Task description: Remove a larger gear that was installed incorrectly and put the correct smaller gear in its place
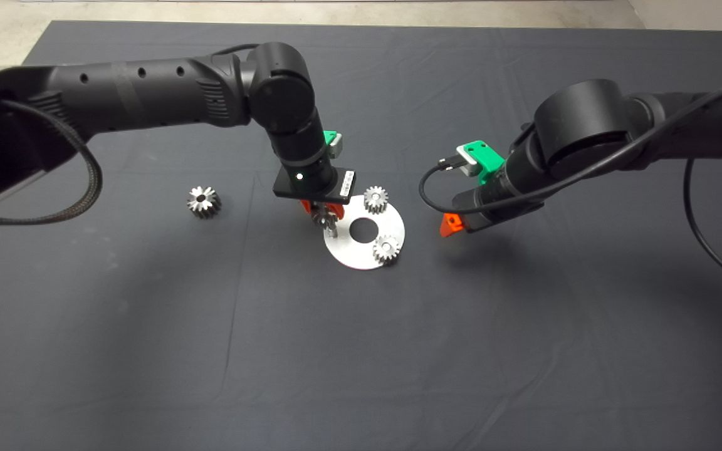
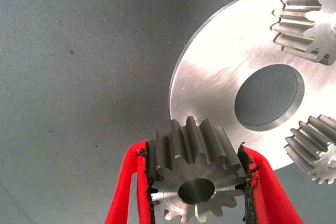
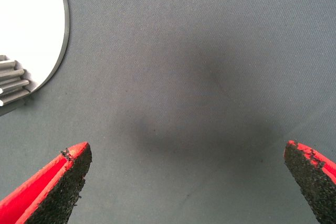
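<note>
My left gripper (image 1: 322,216) is shut on the smaller gear (image 2: 197,182), a silver toothed gear with a dark bore, held between both pads (image 2: 247,177). It holds the gear over the left edge of the round silver plate (image 1: 361,255), just above a short peg (image 1: 332,232). The plate also shows in the left wrist view (image 2: 220,77). The larger gear (image 1: 203,202), with a star-like face, lies on the mat well left of the plate. My right gripper (image 1: 450,225) hovers open and empty over the mat just right of the plate (image 3: 31,19).
Two more small silver gears stand on the plate, one at its far edge (image 1: 375,199) and one at its right front (image 1: 387,248). The plate has a round centre hole (image 1: 362,230). Dark mat lies all around.
</note>
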